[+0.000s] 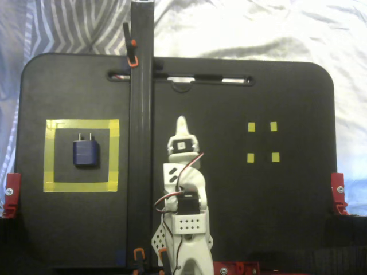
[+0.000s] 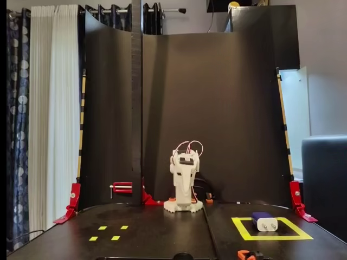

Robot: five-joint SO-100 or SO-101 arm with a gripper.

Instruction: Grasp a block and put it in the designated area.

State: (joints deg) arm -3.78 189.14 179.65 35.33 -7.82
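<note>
From above, the small navy-blue boxy block [image 1: 86, 152] with two metal prongs lies inside the wide yellow-tape square [image 1: 114, 154] at the board's left, so the placing looks done. Right of it, mid-board, the white arm's gripper [image 1: 182, 122] is folded near its base, holding nothing and seemingly pressed together, though the view is too soft to be sure. No further move seems called for.

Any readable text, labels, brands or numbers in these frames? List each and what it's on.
None readable in either fixed view.
The block: no label or brand visible on its dark blue faces.
The yellow tape square and the four small yellow squares: plain, unmarked.
The arm: white parts, no legible markings at this resolution.
</note>
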